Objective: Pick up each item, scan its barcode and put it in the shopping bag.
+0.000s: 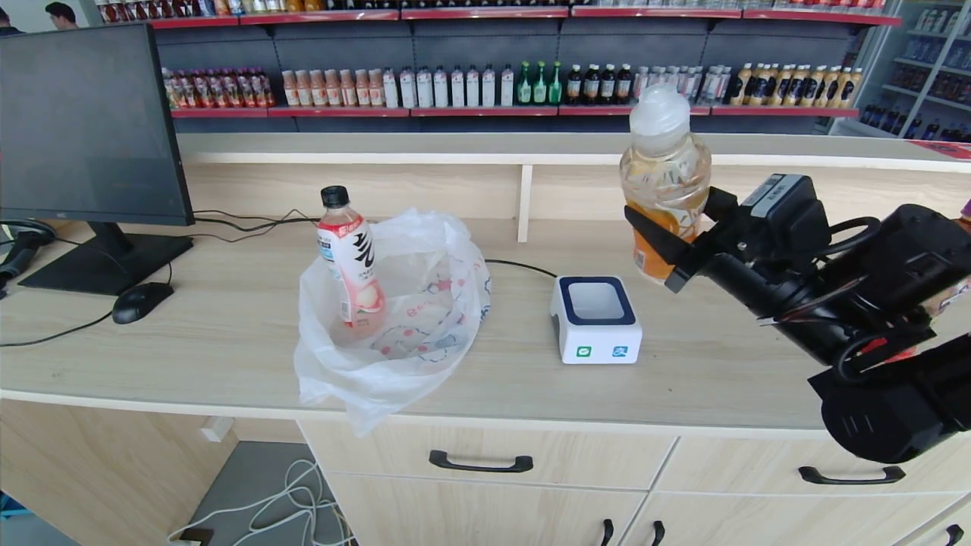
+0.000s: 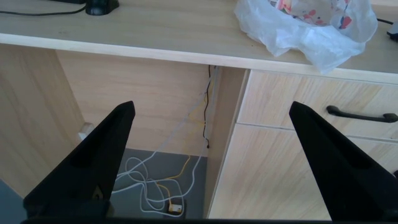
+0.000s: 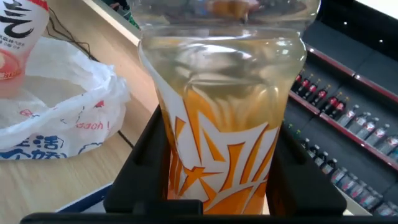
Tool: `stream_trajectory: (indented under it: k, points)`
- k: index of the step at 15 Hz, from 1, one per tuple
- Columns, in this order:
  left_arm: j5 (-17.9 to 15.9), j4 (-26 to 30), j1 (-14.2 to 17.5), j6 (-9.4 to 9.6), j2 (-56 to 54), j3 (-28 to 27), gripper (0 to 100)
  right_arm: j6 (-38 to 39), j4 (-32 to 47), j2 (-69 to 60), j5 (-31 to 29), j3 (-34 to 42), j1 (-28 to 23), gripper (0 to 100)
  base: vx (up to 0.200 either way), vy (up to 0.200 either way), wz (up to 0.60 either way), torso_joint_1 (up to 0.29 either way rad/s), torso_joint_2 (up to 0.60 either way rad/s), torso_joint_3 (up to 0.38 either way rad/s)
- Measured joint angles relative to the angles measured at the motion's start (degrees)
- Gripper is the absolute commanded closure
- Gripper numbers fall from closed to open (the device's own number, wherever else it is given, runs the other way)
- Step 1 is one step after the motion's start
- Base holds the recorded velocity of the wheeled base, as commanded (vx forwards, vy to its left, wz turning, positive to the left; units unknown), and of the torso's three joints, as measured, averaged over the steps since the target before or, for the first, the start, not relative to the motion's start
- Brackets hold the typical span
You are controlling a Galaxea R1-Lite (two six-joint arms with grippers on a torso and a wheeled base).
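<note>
The orange bottle (image 1: 665, 178) stands upright, clamped in the right gripper (image 1: 667, 246) above the counter (image 1: 227, 341). The scanner (image 1: 595, 318) lies below it toward the robot's left, and the shopping bag (image 1: 394, 334) is farther left. The left gripper (image 2: 211, 112) hangs spread and empty below the counter edge, so the right arm is nearer; there are more than two bottles, the pink bottle (image 1: 350, 262) standing in the one bag, and one scanner.

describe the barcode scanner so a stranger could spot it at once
On the long wooden counter, look just right of the white plastic bag holding a pink bottle. The scanner is the small white box there, alone in having a dark blue frame around its top window.
</note>
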Motion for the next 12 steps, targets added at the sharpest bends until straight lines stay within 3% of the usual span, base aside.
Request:
stream_trajectory:
  k: [3,9,12]
  points:
    - [0.0,0.0,0.0,-0.06,0.0,0.0,0,4.9,-0.11,-2.78,-7.02,3.06,1.68,100,0.0,0.0,0.0,0.0,0.0,0.0]
    - [0.0,0.01,0.0,-0.29,0.0,0.0,0,11.25,-0.09,-4.38,-10.45,4.06,2.01,100,0.0,0.0,0.0,0.0,0.0,0.0]
    - [0.0,0.04,0.0,-0.32,0.0,0.0,0,12.4,-0.16,-4.73,-10.89,4.33,1.68,100,-0.2,0.0,0.0,0.012,0.0,0.001]
